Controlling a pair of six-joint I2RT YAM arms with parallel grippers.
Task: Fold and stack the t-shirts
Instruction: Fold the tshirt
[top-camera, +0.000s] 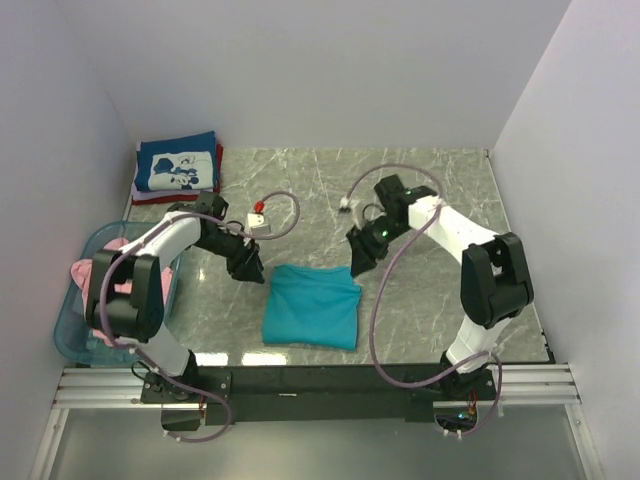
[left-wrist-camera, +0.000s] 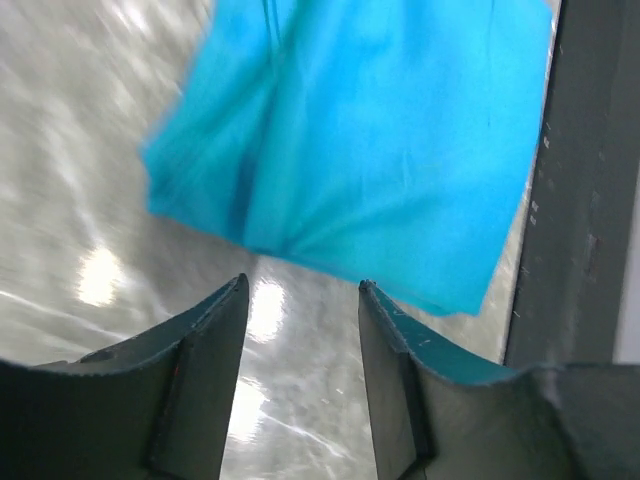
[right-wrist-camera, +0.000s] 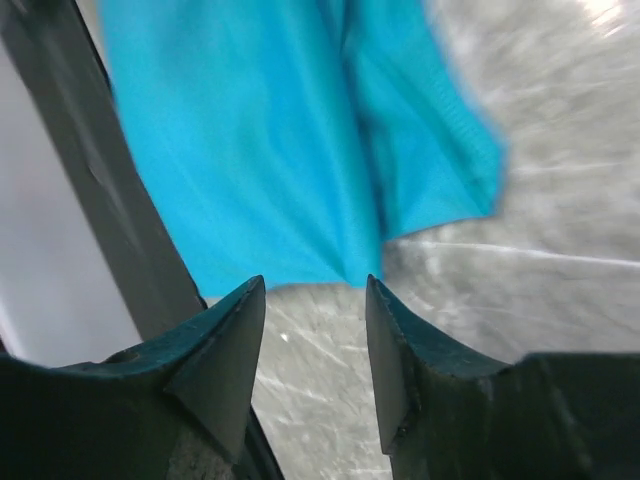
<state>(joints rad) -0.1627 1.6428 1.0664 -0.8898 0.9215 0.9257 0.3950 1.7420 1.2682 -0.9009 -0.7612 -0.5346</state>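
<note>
A teal t-shirt (top-camera: 312, 306) lies folded on the table near the front middle; it also fills the upper part of the left wrist view (left-wrist-camera: 350, 140) and of the right wrist view (right-wrist-camera: 280, 140). My left gripper (top-camera: 250, 268) hangs open just beyond the shirt's far left corner, nothing between its fingers (left-wrist-camera: 300, 290). My right gripper (top-camera: 360, 258) hangs open just beyond the far right corner, likewise free of the cloth (right-wrist-camera: 315, 285). A navy t-shirt with white print (top-camera: 178, 165) lies folded on a red one (top-camera: 217, 160) at the back left. A pink t-shirt (top-camera: 100, 275) sits in the basket.
A translucent light-blue basket (top-camera: 70, 330) stands at the left edge beside the left arm. A small white box with a red part (top-camera: 259, 217) is mounted on the left gripper. White walls close off the back and both sides. The black base rail (top-camera: 320, 378) runs along the front.
</note>
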